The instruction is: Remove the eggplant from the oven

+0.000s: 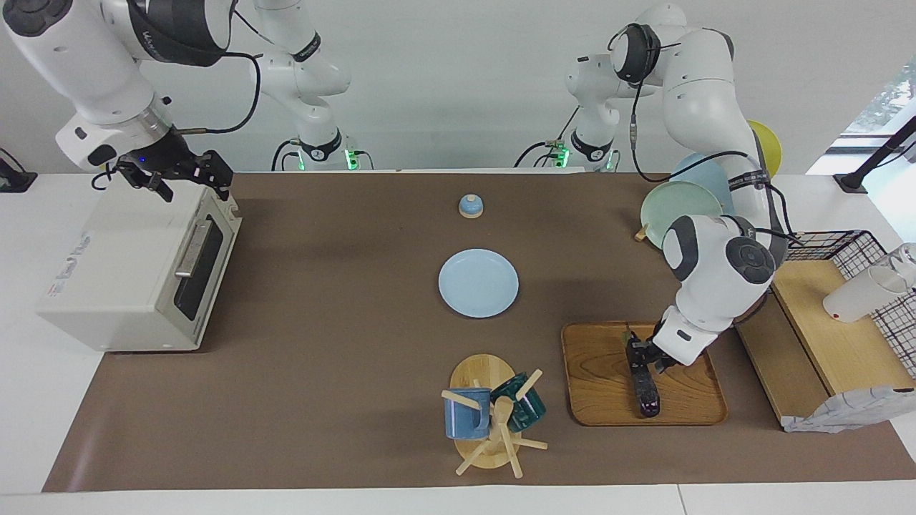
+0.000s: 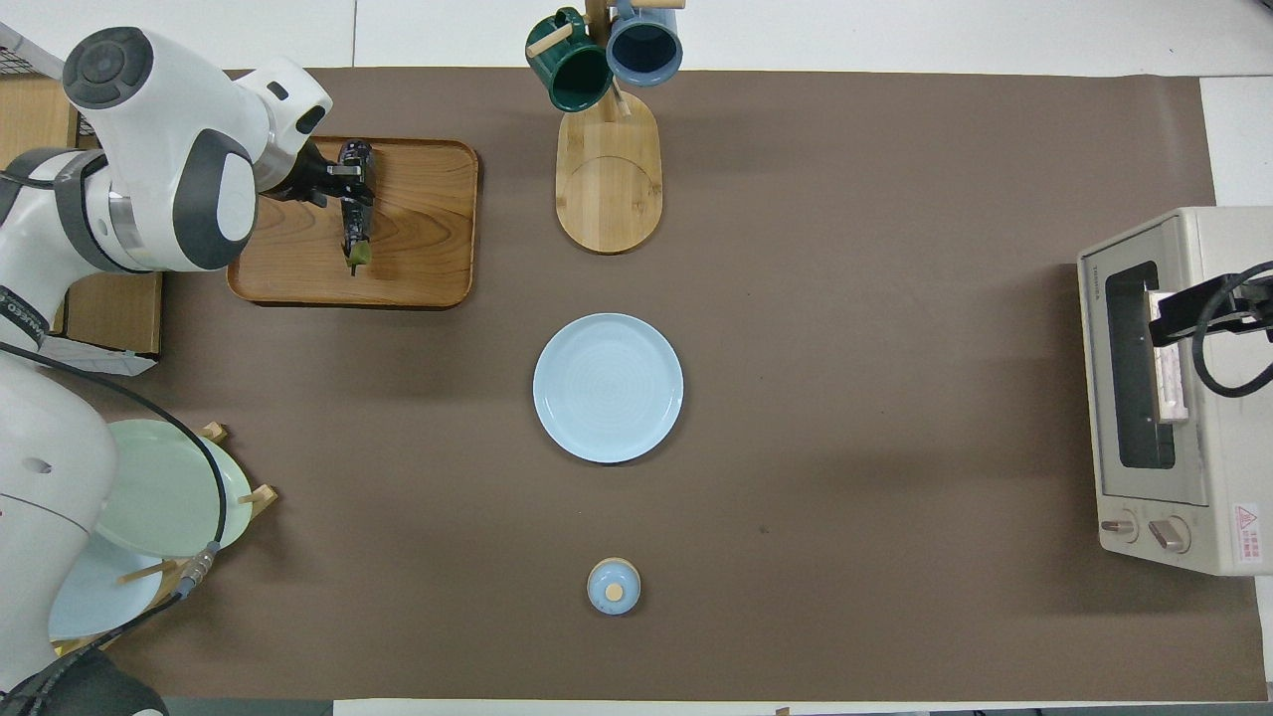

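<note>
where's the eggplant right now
The eggplant lies on the wooden tray toward the left arm's end of the table, beside the mug rack, with the left gripper around it.

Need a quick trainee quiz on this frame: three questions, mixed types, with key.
1. Which gripper is over the oven?
2. The eggplant lies on: A) the blue plate B) the wooden tray C) the mug stand
3. True or false: the eggplant is inside the oven.

Key:
1. The right gripper, open, holding nothing.
2. B. The left gripper is around the eggplant.
3. False.
</note>
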